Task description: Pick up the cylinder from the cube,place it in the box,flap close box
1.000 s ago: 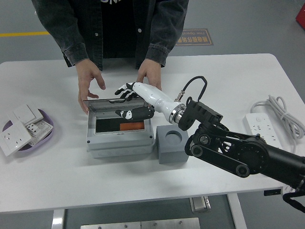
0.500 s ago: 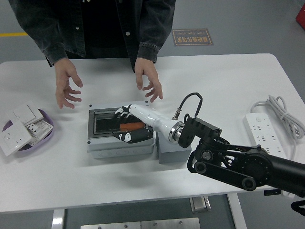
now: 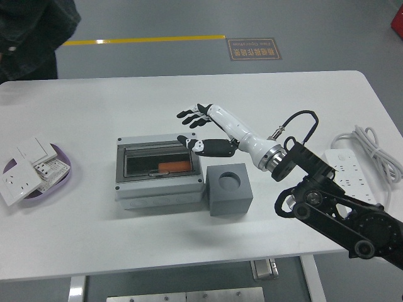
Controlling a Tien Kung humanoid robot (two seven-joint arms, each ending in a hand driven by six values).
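Bowl [image 3: 63, 165] of switches, power strip [image 3: 350, 165]

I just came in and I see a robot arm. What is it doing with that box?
The robot's right hand hovers with open fingers just above the far right corner of the grey box. The box's see-through flap is down, and something orange shows through it. The grey cube beside the box has an empty round hole on top. A person stands at the far left corner, touching nothing.

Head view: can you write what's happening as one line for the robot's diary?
right hand: open, above box's far right corner | lid: closed | cylinder: inside | cube: empty
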